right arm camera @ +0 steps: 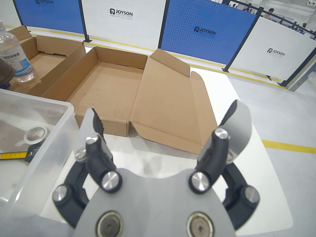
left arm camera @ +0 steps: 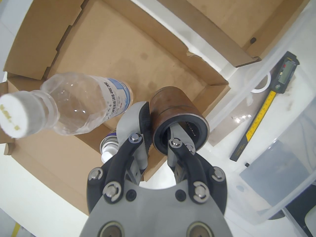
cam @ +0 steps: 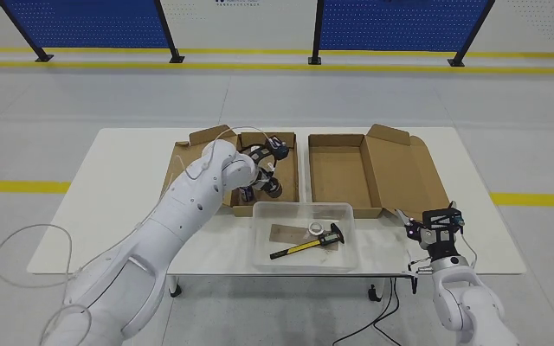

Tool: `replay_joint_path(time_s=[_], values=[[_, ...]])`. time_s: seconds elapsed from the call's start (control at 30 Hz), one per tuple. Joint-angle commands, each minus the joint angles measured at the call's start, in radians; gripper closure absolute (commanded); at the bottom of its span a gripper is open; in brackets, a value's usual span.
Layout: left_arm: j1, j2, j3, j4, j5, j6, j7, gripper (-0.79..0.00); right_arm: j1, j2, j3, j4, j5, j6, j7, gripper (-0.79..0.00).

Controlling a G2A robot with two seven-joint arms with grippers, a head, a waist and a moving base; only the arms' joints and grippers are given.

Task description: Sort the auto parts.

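Right wrist view: right gripper [right arm camera: 164, 107] wide open and empty, just right of clear bin [right arm camera: 37, 114]; caliper [cam: 307, 245] and white ring [cam: 317, 228] inside bin. Just beyond bin, left gripper [left arm camera: 159, 122] clamped on brown metal sleeve [left arm camera: 172, 109], one finger in bore, one outside, over left cardboard box [left arm camera: 111, 50] with bottle [left arm camera: 84, 102] and spray can [left arm camera: 108, 146]. Right cardboard box [cam: 342, 177] beyond bin's right end

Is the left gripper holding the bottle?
No, the left gripper is shut on the brown cylinder; the bottle stands beside it.
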Motion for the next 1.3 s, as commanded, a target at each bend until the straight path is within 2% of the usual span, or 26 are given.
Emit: replay_joint_path(time_s=[0.0,0.4,0.8,0.83,0.93,1.03,1.1,1.2,1.27], values=[[-0.014,-0.013,0.013,0.040,0.001,-0.002,0.011,0.000,0.000,0.000,0.000,0.000,0.000,0.000,0.000,-0.785],[-0.064,-0.076,0.065,0.208,0.002,-0.027,0.022,0.000,0.000,0.000,0.000,0.000,0.000,0.000,0.000,-0.785],[-0.083,-0.113,0.076,0.308,-0.003,-0.033,0.042,0.000,0.000,0.000,0.000,0.000,0.000,0.000,0.000,-0.785],[-0.084,-0.115,0.076,0.314,-0.003,-0.034,0.043,-0.009,0.000,0.000,0.000,0.000,0.000,0.000,0.000,-0.785],[-0.087,-0.123,0.077,0.330,-0.003,-0.038,0.046,-0.111,0.000,0.000,0.000,0.000,0.000,0.000,0.000,-0.785],[-0.090,-0.129,0.079,0.343,0.002,-0.036,0.054,-0.114,0.000,0.000,0.000,0.000,0.000,0.000,0.000,-0.785],[-0.093,-0.134,0.080,0.352,0.004,-0.038,0.058,-0.169,0.000,0.000,0.000,0.000,0.000,0.000,0.000,-0.785],[-0.096,-0.138,0.079,0.357,0.006,-0.047,0.063,-0.182,0.000,0.000,0.000,0.000,0.000,0.000,0.000,-0.785],[-0.104,-0.140,0.076,0.356,0.008,-0.053,0.067,-0.219,0.000,0.000,0.000,0.000,0.000,0.000,0.000,-0.785]])
